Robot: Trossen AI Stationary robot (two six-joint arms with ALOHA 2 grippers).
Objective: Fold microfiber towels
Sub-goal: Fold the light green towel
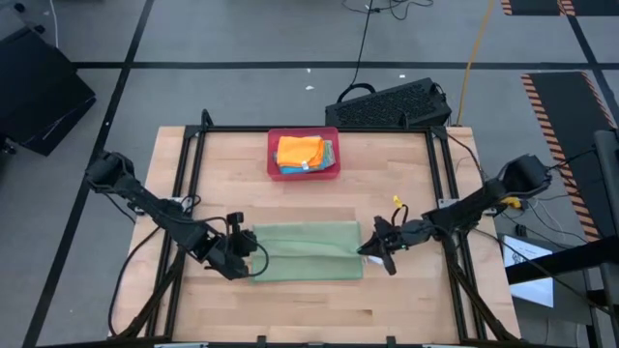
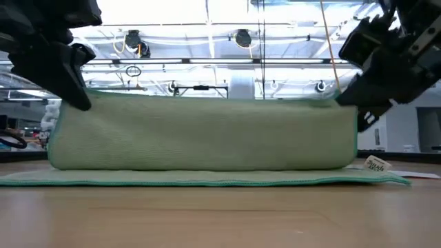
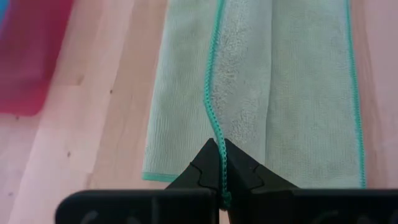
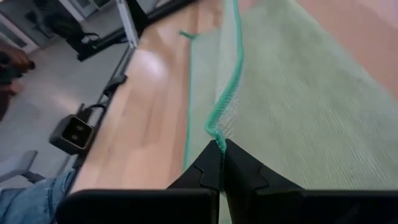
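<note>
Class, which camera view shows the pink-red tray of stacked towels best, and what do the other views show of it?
The high view: the tray shows whole at the table's far side, holding orange and blue towels. The left wrist view catches only a blurred pink corner. The low and right wrist views show none of it.

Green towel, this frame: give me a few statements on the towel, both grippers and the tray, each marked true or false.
1. Both grippers are shut on the green towel. True: the left gripper and right gripper each pinch its stitched edge.
2. The towel lies fully flat. False: the low view shows the held edge lifted off the table.
3. The pink-red tray is empty. False: it holds folded cloths, orange on top.
4. The tray sits apart from the green towel. True.
</note>
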